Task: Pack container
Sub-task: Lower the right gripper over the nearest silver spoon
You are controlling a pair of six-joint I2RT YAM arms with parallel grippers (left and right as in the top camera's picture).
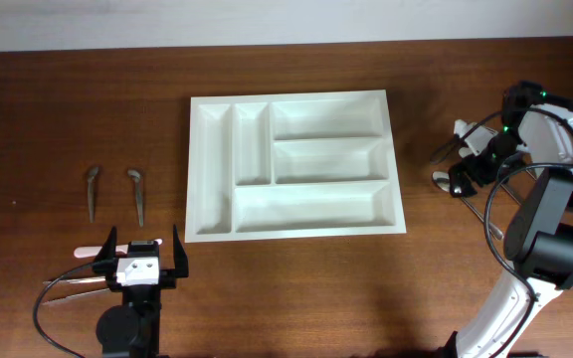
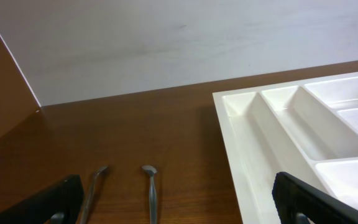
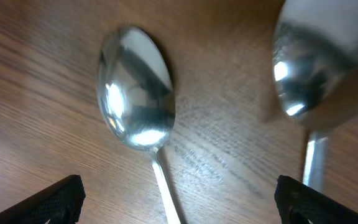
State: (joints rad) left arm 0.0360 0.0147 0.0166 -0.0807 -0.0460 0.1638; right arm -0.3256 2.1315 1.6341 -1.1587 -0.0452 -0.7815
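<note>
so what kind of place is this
Likely a robotics lab bench, not a home kitchen: a wooden table against a plain wall, two robot arms, and just a cutlery tray and spoons laid out.

Wooden table (image 1: 48, 109) with two grey utensils (image 1: 134, 176), perhaps spoons, side by side; elsewhere two shiny spoons (image 3: 137, 93).

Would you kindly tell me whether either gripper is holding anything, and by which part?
Nothing; the left gripper and right gripper are both open.

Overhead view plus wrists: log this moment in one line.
container: empty | left gripper: jaws open, empty | right gripper: jaws open above spoons | packed: nothing yet
</note>
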